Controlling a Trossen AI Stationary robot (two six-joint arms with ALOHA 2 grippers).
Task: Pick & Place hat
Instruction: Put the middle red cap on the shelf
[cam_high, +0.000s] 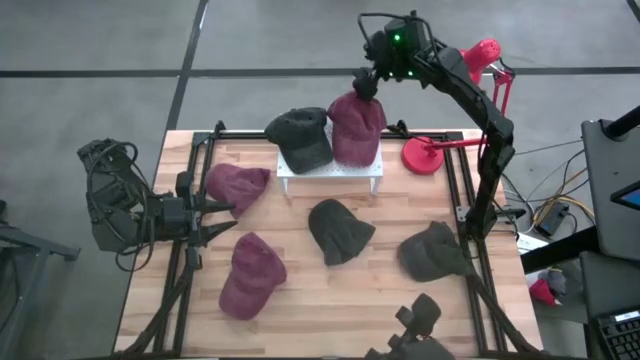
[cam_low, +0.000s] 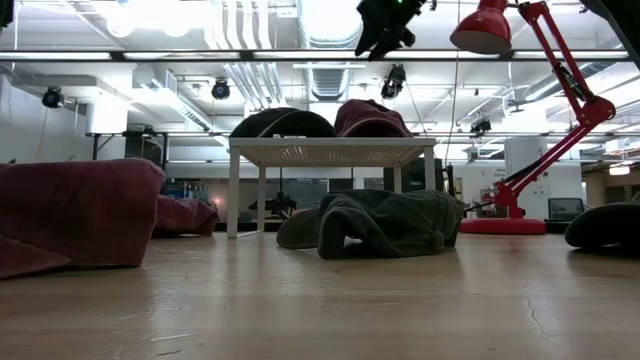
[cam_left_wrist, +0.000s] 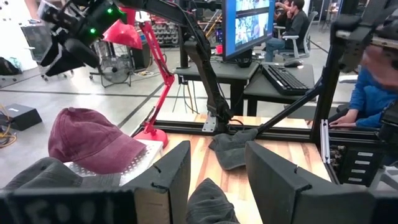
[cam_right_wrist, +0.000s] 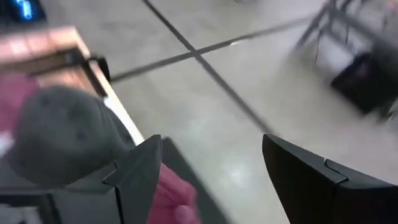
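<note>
Maroon hat (cam_high: 356, 128) lies on the white rack (cam_high: 330, 168) at the far side of the surface, just right of a dark grey hat (cam_high: 302, 137). Its long axis runs near-to-far. Right end effector (cam_high: 366, 84) hovers at its far end — fingers spread wide, empty, hat below and nearer. Left end effector (cam_high: 215, 220) waits open, well apart at the left edge.

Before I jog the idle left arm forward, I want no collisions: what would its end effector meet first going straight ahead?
First in line is the dark grey hat lying low between the open fingers of the left end effector, with another grey hat farther along. Depth is unclear, so I can't say whether it would meet the first or pass above it.
</note>
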